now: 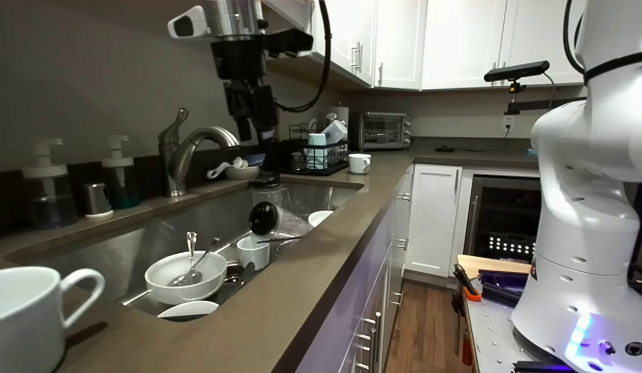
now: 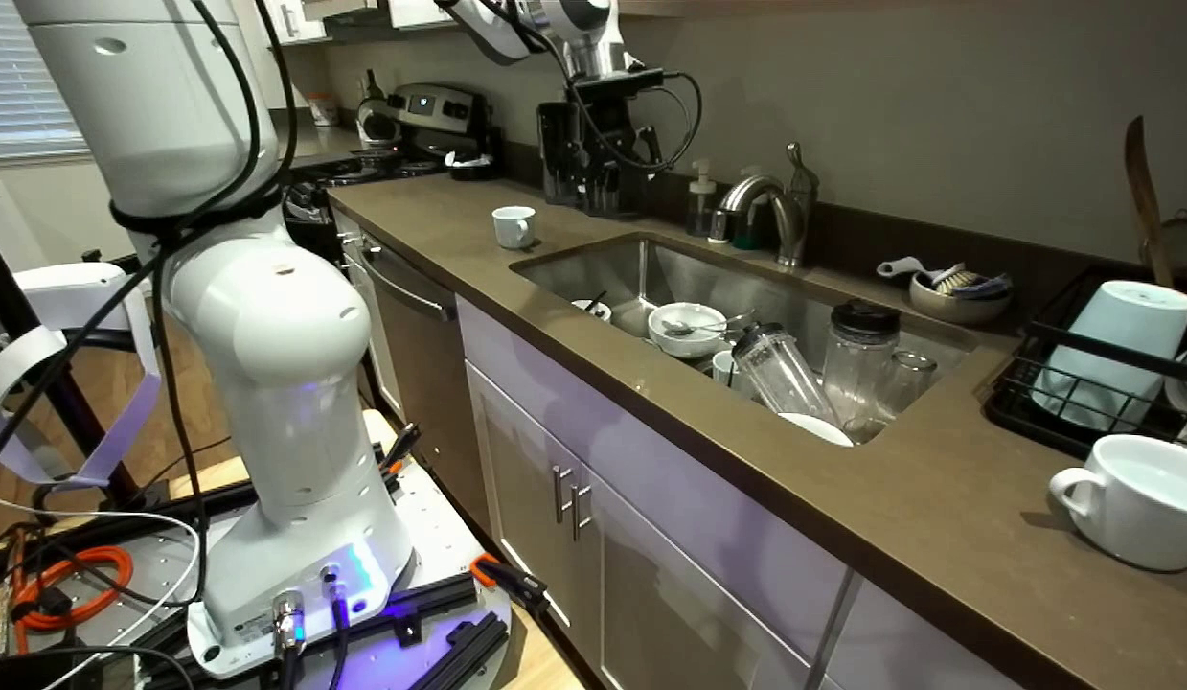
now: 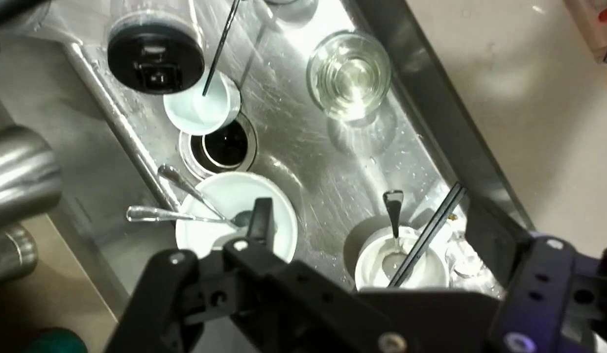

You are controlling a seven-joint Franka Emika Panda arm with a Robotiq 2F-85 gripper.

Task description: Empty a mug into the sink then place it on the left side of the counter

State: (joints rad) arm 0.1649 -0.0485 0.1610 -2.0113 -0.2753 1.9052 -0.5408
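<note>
Kitchen counter (image 2: 957,498) grey-brn, steel sink (image 2: 689,280), wht cabs (image 1: 432,223).

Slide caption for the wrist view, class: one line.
Seen past parted fingers, inside the sink: a clear glass and a white bowl holding utensils.

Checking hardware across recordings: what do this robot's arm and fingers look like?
The arm is white and rounded, with a black strap and a blue light strip on its base. A black cable loops by its silver wrist; the fingers are black with silver screws.
</note>
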